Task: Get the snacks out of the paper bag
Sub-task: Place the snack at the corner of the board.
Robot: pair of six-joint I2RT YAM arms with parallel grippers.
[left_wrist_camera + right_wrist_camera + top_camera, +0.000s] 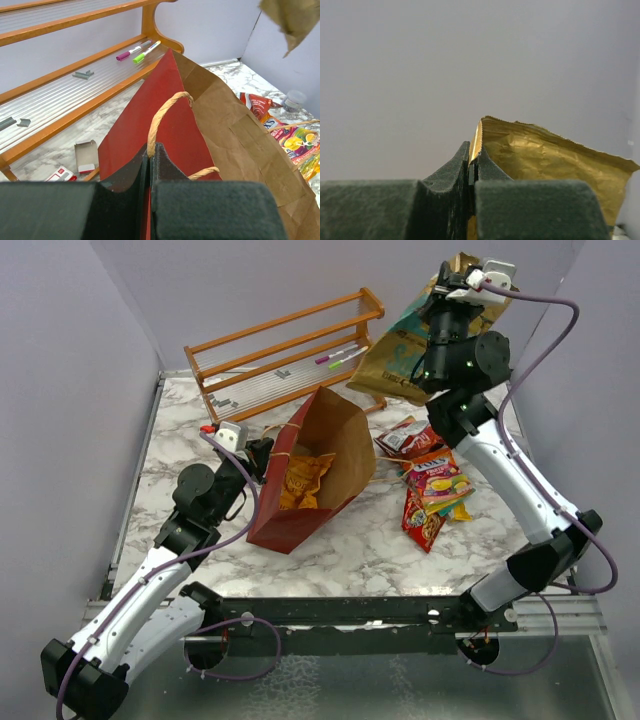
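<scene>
Paper bag [345,440] leans open mid-counter [350,545], its rope handle clenched in the left end effector [151,162]. At the far right, the right end effector [473,167] grasps the tan-gold pouch [400,355] aloft. Loose packets [432,485] lie right of the bag; an orange packet [303,478] sits inside.

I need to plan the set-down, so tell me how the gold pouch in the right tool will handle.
The gold pouch probably flops: pinched near its top edge by the right tool, it hangs slanted and creased in the top view. It seems light for its size, since that small pinch carries it. Glossy foil may slip.
</scene>
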